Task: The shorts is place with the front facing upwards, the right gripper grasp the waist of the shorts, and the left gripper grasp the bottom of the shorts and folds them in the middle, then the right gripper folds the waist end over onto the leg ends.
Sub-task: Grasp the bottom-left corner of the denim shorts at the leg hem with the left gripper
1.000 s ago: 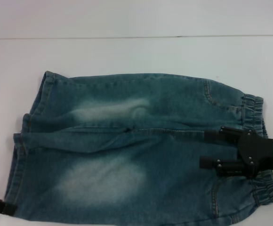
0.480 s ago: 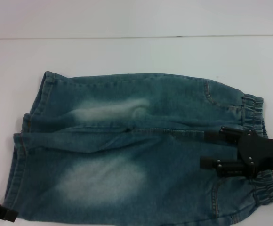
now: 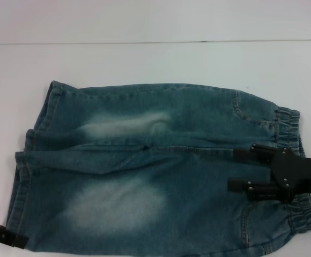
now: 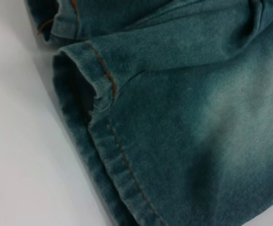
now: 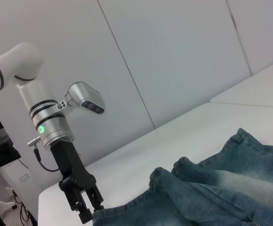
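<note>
- Black fingers of my right gripper (image 3: 240, 169) are spread open over the waist (image 3: 292, 171).
- My left gripper (image 5: 87, 212) touches the leg ends' (image 3: 21, 187) corner; it is partly open.
- Denim shorts (image 3: 155, 166) lie flat, with bare white table (image 3: 155, 61) beyond every edge.

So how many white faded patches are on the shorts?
2. One patch lies on the far leg of the shorts; the bigger patch lies on the near leg. The right end effector hovers by the waist, so it might hide more.
</note>
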`<state>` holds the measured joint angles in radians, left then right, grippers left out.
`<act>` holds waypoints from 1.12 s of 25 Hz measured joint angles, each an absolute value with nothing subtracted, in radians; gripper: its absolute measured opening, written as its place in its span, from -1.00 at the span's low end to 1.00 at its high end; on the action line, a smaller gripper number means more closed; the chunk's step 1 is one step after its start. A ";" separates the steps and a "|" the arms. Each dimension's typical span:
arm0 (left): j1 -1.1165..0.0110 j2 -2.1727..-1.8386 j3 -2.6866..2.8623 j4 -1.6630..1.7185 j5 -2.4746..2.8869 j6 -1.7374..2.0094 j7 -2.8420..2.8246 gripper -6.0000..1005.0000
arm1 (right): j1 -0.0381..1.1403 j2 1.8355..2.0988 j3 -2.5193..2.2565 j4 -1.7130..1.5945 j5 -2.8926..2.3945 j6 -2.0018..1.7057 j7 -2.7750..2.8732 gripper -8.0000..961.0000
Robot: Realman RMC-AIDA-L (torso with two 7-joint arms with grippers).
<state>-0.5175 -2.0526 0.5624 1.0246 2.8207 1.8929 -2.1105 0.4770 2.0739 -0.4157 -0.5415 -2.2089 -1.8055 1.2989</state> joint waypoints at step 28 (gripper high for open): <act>-0.528 -2.064 0.552 1.041 2.804 1.872 -2.114 -0.57 | 0.477 2.072 -0.414 -0.541 -2.209 -1.809 1.302 0.91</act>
<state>-0.5280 -2.0642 0.5525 1.0413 2.8038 1.8717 -2.1138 0.4771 2.0724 -0.4141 -0.5414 -2.2089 -1.8085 1.3020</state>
